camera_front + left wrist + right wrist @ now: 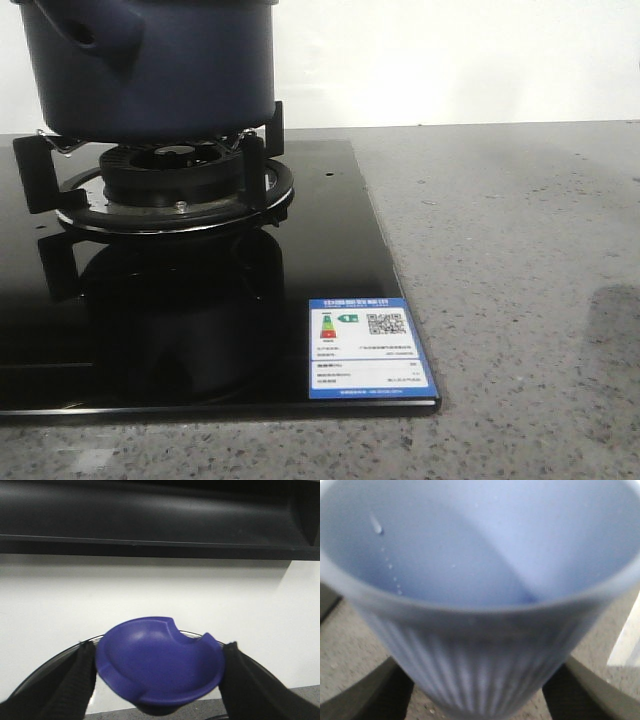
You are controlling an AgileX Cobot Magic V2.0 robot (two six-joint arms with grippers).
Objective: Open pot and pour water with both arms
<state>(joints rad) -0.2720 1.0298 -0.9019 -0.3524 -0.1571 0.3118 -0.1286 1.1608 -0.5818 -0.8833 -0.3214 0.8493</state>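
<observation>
1. Nearest, the right gripper (479, 700) is clamped on a light blue ribbed cup (480, 610), one finger pressing each side of its lower wall. The cup looks nearly empty: only droplets cling to the inner wall, and any water at the bottom is hard to make out in the blur.
2. The left gripper (159, 680) is closed on a blue knob (160, 667), apparently the lid's handle, with a curved glass rim (50, 662) showing just behind it. Best to hold the lid well aside and level, so it neither drips nor blocks the pour.
3. Farther off, the pot (150, 65) sits on the burner (175, 180) of a black cooktop (340, 260), its stubby handle towards the camera's left.
4. The pot's rim is cut off in the front view, so whether it is open or holds water cannot be told; neither arm shows there.
5. For pouring, my judgement is to bring the cup's lip over the opening and tilt slowly.
</observation>
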